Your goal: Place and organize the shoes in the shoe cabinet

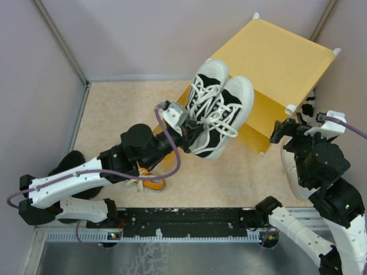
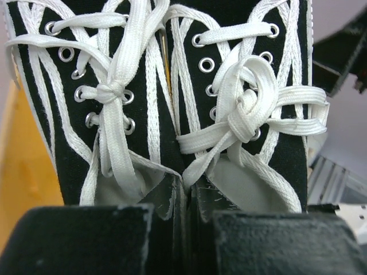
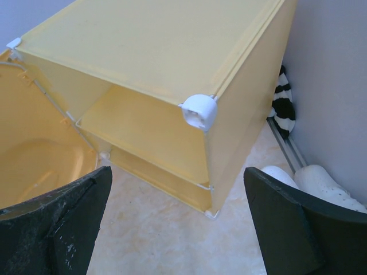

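Observation:
A pair of black-and-white shoes (image 1: 218, 109) with white laces hangs in the air in front of the yellow shoe cabinet (image 1: 281, 63). My left gripper (image 1: 184, 130) is shut on their two inner collars, pinched together (image 2: 188, 195); the laced uppers (image 2: 172, 86) fill the left wrist view. My right gripper (image 3: 178, 229) stands open and empty above the floor, facing the cabinet's open front (image 3: 172, 51) and its inner shelf (image 3: 143, 126). An orange shoe (image 1: 150, 182) lies on the floor under my left arm. Off-white shoes (image 3: 312, 180) lie by the right wall.
The cabinet door (image 3: 34, 143) hangs open at the left of the opening. A black-and-white striped thing (image 3: 282, 106) sits between the cabinet and the right wall. Grey walls close in the beige floor (image 1: 114, 114) on the left, back and right.

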Controlling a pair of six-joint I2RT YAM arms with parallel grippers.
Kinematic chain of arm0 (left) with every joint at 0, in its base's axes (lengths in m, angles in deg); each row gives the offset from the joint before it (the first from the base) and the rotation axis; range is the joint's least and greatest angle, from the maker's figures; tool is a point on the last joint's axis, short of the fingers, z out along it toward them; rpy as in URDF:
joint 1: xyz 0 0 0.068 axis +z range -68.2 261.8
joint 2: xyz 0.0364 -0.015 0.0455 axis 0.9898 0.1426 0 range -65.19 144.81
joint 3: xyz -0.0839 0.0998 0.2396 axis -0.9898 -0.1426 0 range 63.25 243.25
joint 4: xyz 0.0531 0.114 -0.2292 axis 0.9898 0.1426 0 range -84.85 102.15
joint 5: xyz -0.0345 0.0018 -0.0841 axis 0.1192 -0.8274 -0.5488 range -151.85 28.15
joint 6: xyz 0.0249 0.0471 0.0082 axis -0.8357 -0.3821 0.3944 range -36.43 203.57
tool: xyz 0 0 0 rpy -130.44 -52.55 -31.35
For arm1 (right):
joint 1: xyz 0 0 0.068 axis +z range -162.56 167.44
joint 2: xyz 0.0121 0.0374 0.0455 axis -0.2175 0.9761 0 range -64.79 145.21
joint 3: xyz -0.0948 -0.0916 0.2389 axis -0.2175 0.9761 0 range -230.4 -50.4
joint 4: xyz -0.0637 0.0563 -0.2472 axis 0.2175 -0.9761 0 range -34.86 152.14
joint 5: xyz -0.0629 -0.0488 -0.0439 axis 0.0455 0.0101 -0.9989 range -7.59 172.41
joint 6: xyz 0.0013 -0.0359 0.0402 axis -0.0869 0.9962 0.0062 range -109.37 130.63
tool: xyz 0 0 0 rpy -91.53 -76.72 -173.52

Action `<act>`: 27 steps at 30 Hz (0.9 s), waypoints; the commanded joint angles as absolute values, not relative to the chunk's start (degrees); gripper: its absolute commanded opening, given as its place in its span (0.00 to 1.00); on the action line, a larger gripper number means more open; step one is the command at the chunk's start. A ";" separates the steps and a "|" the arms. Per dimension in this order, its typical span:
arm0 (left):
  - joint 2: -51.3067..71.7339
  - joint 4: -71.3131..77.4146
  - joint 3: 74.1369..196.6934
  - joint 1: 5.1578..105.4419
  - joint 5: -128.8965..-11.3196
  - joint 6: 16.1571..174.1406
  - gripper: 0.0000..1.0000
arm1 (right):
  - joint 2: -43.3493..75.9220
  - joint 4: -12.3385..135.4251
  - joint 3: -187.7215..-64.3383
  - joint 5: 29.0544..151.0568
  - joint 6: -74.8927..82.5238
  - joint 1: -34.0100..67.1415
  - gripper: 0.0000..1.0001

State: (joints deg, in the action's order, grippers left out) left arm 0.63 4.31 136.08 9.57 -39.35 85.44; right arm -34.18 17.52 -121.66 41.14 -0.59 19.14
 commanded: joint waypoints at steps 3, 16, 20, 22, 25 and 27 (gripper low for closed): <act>6.12 6.00 141.88 9.37 -49.44 88.65 0.00 | -31.91 19.20 -120.75 45.75 -0.49 18.90 0.98; 10.31 10.46 136.43 9.40 -32.41 92.16 0.00 | -30.04 18.91 -123.58 46.04 1.20 18.94 0.98; 12.12 14.69 137.05 9.86 -28.59 92.58 0.00 | -28.46 18.08 -126.95 46.67 2.70 18.95 0.98; 12.15 15.56 136.29 10.55 -27.97 92.90 0.00 | -27.67 17.99 -127.89 47.27 3.11 18.91 0.98; 12.32 17.15 135.96 12.72 -28.09 94.09 0.00 | -26.96 18.50 -128.12 48.31 3.50 18.91 0.98; 12.06 18.13 135.67 14.11 -28.32 94.95 0.00 | -26.38 18.87 -127.93 48.67 3.67 18.91 0.98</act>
State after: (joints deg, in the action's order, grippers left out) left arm 14.01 22.52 134.12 11.37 -31.94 92.96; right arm -28.39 17.45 -126.32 47.08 1.68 19.14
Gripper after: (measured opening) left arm 0.052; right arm 0.983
